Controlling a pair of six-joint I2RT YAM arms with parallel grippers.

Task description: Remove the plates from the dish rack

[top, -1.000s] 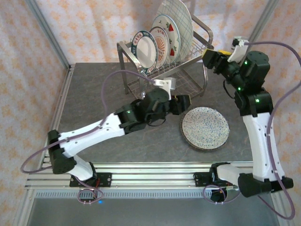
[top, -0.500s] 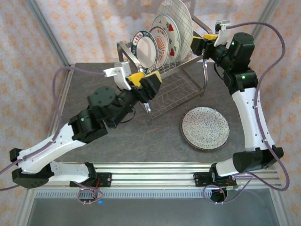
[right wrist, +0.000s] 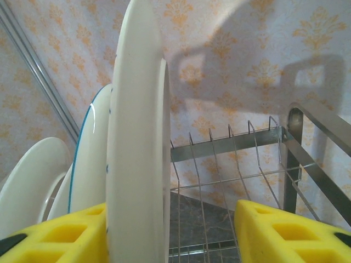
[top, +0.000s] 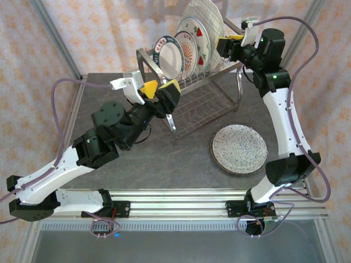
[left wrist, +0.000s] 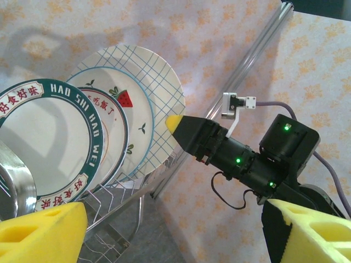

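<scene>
Seen edge-on from the right wrist, the plaid-lined plate (right wrist: 137, 126) is a plain white sliver, its pattern unreadable and its foot cut off at the bottom. The right gripper (right wrist: 171, 213) straddles that rim with its yellow foam pads (right wrist: 285, 233) spread. One pad lies close against the plate (whether it touches is hard to tell) and the other stands well apart, so nothing is pinched.

Beside it the fruit-print plate (left wrist: 118, 118) and the lettered-rim plate (left wrist: 49, 142) stand upright among the tines of the dish rack (top: 200, 101), each overlapping the next and hiding part of its left side. The shiny wire rack sits at the far edge of the grey bench (top: 175, 170). A speckled plate (top: 239, 148) lies flat near the right edge. The left gripper (top: 159, 89) hovers at the rack's near-left corner, jaws wide and empty.
</scene>
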